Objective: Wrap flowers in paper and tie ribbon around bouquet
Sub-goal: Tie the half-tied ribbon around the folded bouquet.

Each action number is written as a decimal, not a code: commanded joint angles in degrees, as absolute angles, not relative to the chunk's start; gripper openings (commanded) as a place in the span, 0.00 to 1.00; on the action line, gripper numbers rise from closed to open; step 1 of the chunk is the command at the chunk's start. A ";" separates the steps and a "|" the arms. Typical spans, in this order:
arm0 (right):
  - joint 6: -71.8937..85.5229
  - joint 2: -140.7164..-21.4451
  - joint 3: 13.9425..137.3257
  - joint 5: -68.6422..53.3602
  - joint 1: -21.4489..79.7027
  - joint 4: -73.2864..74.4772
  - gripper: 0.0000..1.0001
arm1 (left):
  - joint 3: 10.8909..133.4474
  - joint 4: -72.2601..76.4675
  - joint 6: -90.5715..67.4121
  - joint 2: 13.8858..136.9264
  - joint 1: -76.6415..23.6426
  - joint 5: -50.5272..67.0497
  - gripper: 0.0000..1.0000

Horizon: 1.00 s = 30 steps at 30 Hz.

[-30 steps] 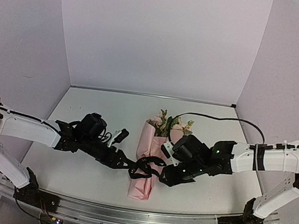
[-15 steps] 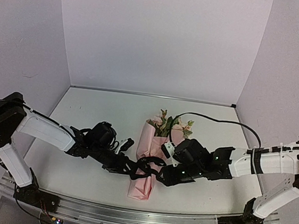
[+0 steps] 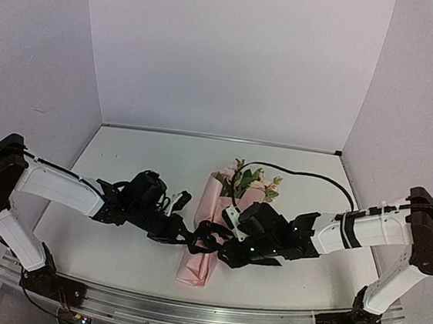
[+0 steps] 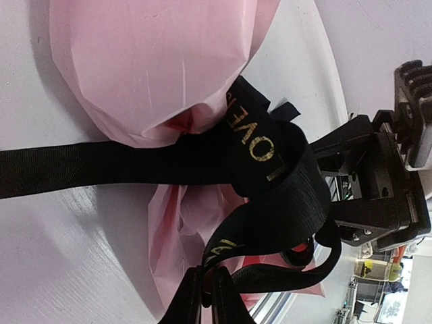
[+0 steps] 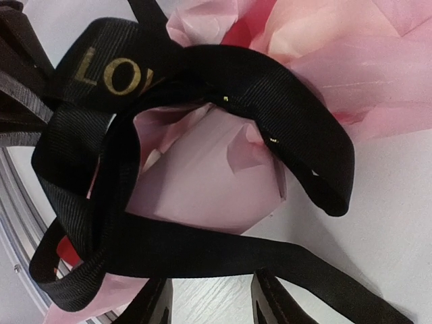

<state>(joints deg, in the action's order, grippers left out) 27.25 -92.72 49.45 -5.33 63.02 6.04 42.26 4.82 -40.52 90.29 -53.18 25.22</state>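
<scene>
At the left, the left arm (image 3: 59,188) reaches low across the white bench (image 3: 140,154) toward the middle. Its jaws are pressed almost together, and in the left wrist view the two fingers (image 4: 185,300) pinch a strand of the ribbon (image 4: 263,145) that runs down into them. The bouquet (image 3: 214,200) lies flat on the bench between the two arms, its narrow end toward the near edge and its wide end toward the back wall. The black ribbon with gold lettering is wound round the waist of the pink paper (image 4: 155,61), cinching it in, with loose loops bunched on top and one flat tail trailing off over the bench. The flowers (image 3: 249,182), pink and cream with green leaves, stick out of the far end. To the right, the right arm (image 3: 356,231) comes in low against the wrap; its jaws stand partly apart, fingers (image 5: 152,304) on either side of a ribbon strand lying across the bench just ahead of them, gripping nothing. A black cable (image 3: 316,175) arcs behind the flowers toward the right arm.
</scene>
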 commanded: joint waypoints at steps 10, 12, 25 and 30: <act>27.66 -94.20 53.31 -2.25 62.87 3.28 0.00 | 41.31 -1.42 -38.64 79.49 -48.41 20.06 0.00; 28.49 -93.12 53.15 -0.96 62.90 5.53 0.00 | 40.44 -2.68 -38.32 78.08 -47.61 19.33 0.00; 28.67 -85.56 49.45 0.85 63.41 10.23 0.11 | 36.65 -6.14 -36.71 75.31 -46.24 18.46 0.00; 20.78 -90.87 57.65 -5.59 63.55 10.09 0.32 | 39.22 -6.85 -35.91 75.30 -46.23 17.33 0.00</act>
